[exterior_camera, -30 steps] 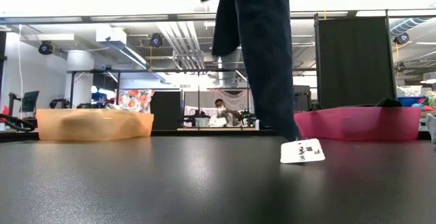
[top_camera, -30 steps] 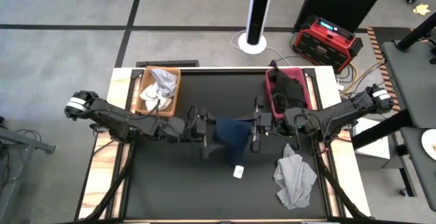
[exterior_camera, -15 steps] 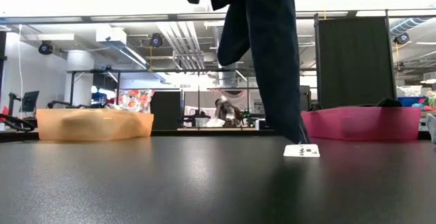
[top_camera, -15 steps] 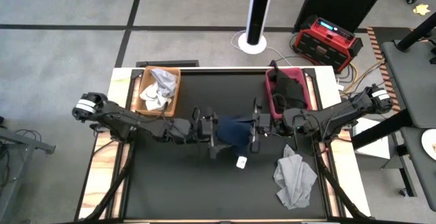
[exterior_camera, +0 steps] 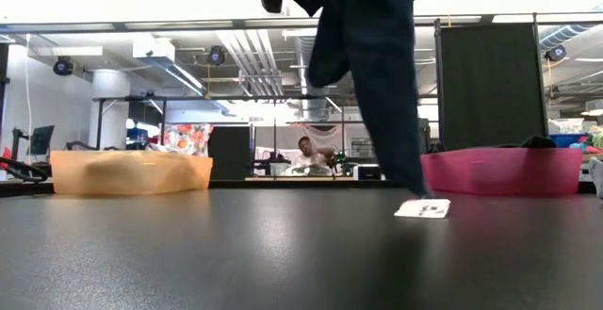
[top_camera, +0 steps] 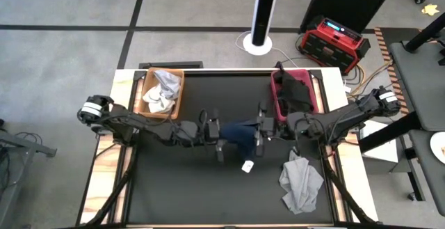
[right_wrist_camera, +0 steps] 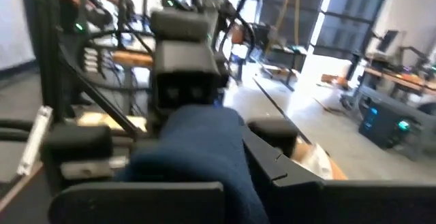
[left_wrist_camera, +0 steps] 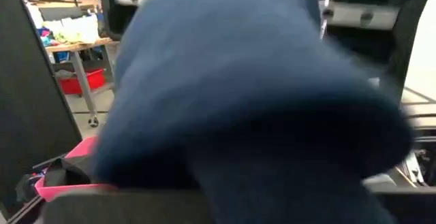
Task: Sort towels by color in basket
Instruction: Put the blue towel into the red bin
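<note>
Black matting covers the bench (top_camera: 181, 187), with an orange basket (top_camera: 175, 107) of pale towels at the back left and a pink basket (top_camera: 274, 93) of dark ones at the back right. Between the arms, lifted over the middle, hangs the navy towel (top_camera: 240, 135), its white tag (top_camera: 247, 166) brushing the mat. To do this well, I'd say the right arm should keep its pinch while the left closes, then both raise the cloth clear, and carry it together toward the pink basket. The left hand (top_camera: 217, 133) is open around the towel's near edge; the right hand (top_camera: 261, 131) is clamped on the opposite edge. A grey towel (top_camera: 300, 182) lies crumpled at front right.
</note>
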You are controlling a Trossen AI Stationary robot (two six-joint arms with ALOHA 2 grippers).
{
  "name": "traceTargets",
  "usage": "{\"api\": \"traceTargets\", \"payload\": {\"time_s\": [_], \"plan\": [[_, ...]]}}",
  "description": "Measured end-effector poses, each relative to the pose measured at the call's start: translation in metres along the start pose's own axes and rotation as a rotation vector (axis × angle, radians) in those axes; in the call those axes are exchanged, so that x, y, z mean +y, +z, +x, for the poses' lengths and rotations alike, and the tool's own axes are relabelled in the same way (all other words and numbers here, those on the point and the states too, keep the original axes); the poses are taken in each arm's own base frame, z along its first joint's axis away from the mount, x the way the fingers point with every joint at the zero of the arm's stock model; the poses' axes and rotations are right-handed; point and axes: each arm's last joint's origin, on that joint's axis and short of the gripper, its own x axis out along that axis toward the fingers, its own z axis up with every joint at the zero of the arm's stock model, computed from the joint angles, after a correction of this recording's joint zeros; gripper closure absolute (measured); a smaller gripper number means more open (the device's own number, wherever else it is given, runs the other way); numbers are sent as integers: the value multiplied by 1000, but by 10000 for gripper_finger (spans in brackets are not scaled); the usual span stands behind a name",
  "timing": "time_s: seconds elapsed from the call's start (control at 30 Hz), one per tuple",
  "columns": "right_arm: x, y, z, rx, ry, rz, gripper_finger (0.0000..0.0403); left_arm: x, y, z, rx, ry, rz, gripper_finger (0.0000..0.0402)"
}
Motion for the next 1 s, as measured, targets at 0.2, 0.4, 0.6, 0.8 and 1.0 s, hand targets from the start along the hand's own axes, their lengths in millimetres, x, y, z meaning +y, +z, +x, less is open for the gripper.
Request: {"api": "traceTargets", "payload": {"time_s": [0.2, 0.4, 0.6, 0.8, 1.0], "plan": [[-1, -14, -2, 154, -78, -34, 394, -1, -4, -1, 32, -6, -56, 398], [-2, -29, -6, 310, -122, -63, 377, -3, -12, -3, 84, -59, -183, 400], [-4, -35, -15, 412, -122, -56, 285, -3, -9, -6, 82, -68, -225, 401], [-9, -36, -28, 493, -127, -22, 181, -1, 0, -15, 113, -59, -270, 401], [-15, -30, -42, 517, -151, 63, 148, 8, -3, -30, 275, 118, -317, 401]]}}
